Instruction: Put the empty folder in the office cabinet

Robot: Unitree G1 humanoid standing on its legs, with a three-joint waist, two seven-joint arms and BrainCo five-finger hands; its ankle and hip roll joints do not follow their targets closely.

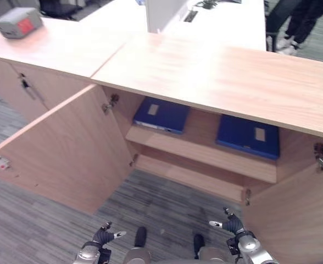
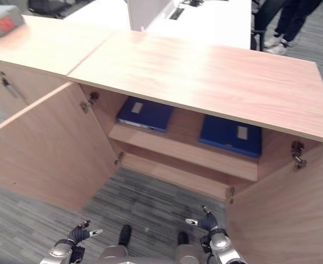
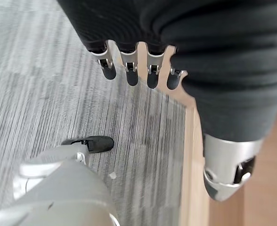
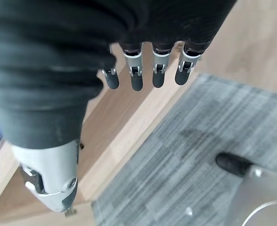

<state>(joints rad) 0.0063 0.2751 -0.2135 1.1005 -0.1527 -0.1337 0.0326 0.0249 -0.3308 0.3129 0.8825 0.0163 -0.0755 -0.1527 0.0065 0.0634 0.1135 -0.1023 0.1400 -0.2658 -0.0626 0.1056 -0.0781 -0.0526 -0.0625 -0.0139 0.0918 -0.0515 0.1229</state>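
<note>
Two blue folders [image 1: 161, 114] lie flat on the cabinet shelf [image 1: 205, 154], ahead of and above your left hand [image 1: 102, 237] and right hand [image 1: 232, 224]; fingers released, holding nothing.

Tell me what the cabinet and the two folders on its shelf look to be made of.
Cabinet: likely wood-look laminate board, matt, with a light, even grain on top and doors. Left folder and right folder: smooth dark blue covers, probably plastic-coated card, each with a pale label.
</note>
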